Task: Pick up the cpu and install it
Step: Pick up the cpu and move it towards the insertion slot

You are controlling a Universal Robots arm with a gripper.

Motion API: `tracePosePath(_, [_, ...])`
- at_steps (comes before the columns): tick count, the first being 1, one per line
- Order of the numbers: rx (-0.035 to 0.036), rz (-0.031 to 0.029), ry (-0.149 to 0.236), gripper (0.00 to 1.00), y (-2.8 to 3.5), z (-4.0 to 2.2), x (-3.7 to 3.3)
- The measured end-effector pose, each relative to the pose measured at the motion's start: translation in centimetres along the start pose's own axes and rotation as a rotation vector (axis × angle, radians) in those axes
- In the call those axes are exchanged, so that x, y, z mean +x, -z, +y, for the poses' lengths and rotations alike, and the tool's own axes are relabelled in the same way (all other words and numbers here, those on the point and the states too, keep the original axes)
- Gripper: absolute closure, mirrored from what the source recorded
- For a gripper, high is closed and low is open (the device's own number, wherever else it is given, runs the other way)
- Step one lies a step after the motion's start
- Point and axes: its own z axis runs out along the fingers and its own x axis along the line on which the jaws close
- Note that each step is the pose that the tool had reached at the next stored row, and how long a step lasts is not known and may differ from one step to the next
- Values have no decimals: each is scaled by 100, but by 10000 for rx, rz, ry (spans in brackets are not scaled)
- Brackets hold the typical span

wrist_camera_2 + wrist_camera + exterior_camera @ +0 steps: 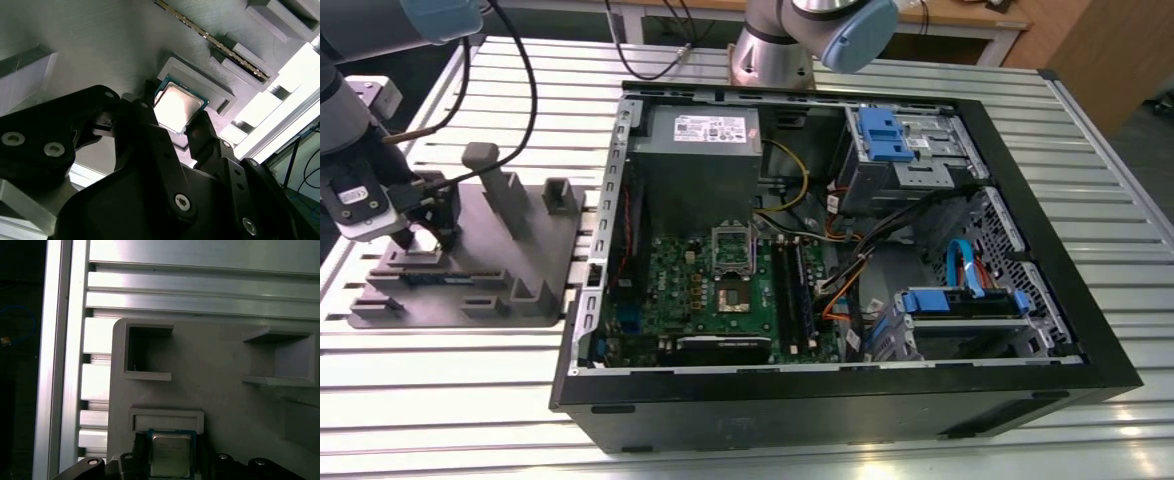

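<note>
**Gripper (pixel 173 111) clamped on the cpu (pixel 179 106) in its grey holder block (pixel 100 45).**

In the second wrist view the black fingers (pixel 202 135) press two opposite edges of the silver-topped cpu. The chip lies flat in a raised recess of the block, and a memory module (pixel 215 42) stands on edge in a slot just beyond. In the exterior view the block rests on the slatted aluminium table (pixel 454 400) at the exterior view's left. The open computer case (pixel 854 400) with its green motherboard (pixel 680 290) lies beside it, toward the exterior view's right.
</note>
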Motion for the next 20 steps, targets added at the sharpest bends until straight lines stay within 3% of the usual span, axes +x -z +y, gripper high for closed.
tracePosePath(4, [1, 0, 0, 49, 0, -1, 0])
tracePosePath(5, [1, 1, -1, 42, 0, -2, 1])
tracePosePath(17, [4, -8, -257, 42, 0, -5, 25])
tracePosePath(19, [4, -7, -271, 44, 0, -5, 20])
tracePosePath(20, [4, -8, -278, 51, 0, -5, 17])
